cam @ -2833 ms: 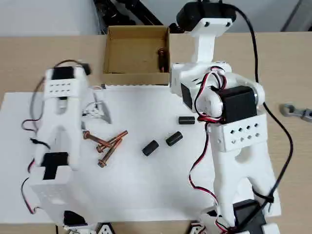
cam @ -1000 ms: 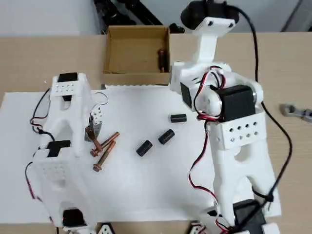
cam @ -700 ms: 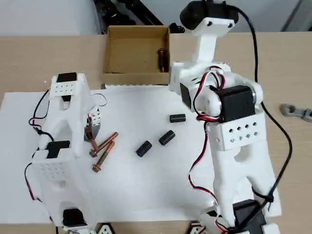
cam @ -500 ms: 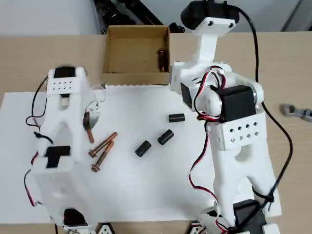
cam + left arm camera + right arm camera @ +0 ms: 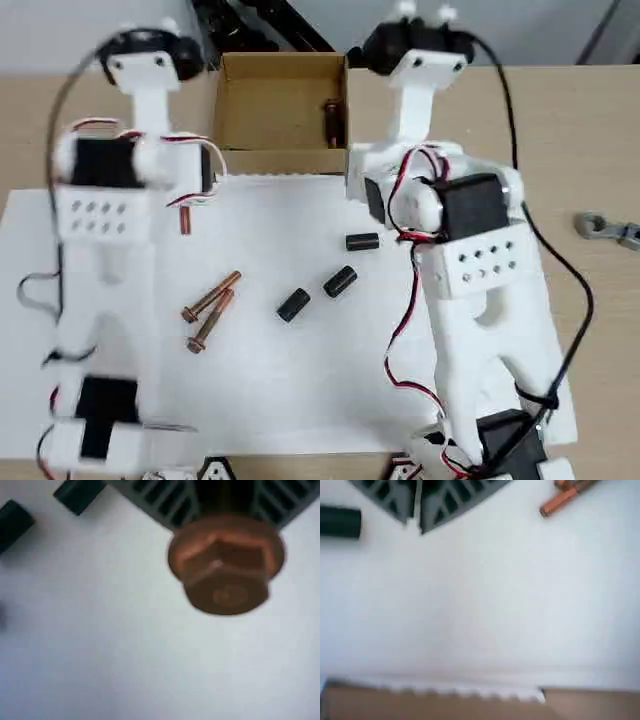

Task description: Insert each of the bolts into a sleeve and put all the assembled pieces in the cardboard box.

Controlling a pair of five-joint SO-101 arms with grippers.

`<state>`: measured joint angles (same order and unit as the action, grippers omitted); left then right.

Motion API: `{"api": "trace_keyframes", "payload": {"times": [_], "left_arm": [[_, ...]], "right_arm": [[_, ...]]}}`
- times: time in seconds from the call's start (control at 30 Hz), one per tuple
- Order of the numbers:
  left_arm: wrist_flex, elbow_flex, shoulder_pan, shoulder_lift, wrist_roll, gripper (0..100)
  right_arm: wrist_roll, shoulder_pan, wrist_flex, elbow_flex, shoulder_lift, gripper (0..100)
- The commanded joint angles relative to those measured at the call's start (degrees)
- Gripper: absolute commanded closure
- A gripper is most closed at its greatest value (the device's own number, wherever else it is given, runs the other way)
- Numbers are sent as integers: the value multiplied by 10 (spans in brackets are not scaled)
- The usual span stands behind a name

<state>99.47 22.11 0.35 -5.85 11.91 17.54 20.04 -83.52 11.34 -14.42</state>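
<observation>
Your left arm [image 5: 100, 260] covers the left side of the white sheet [image 5: 300, 390] in the high view, and the right arm [image 5: 480, 270] hides its own fingertips there. The right wrist view shows them: the right gripper [image 5: 418, 520] has its jaws pressed together on nothing, near a sleeve [image 5: 339, 522]. In the cardboard box [image 5: 275, 160], the assembled piece [image 5: 332, 112] is hard to make out against the right wall. The left gripper [image 5: 190, 196] pinches a bolt [image 5: 185, 219]; its wrist view shows the hex head, with the shank hidden between the fingers. Since half a second ago that arm has risen and swung toward the box, lifting the bolt clear. The two loose bolts [image 5: 211, 297] and three sleeves [image 5: 340, 281] have stayed put. The held bolt hangs near the box's front wall, with open sheet beneath it.
</observation>
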Motion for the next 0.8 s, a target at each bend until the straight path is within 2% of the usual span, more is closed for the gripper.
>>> {"api": "trace_keyframes", "payload": {"times": [0.0,0.23,0.53,0.77], "left_arm": [[-22,25,4,-97,-14,994],[-16,24,0,-174,-68,994],[-11,24,4,-283,-69,994],[-11,24,4,-375,-69,994]], "right_arm": [[59,5,12,-32,-20,991],[116,55,12,-87,-2,991],[302,125,12,-89,145,991],[316,172,16,-88,192,990]]}}
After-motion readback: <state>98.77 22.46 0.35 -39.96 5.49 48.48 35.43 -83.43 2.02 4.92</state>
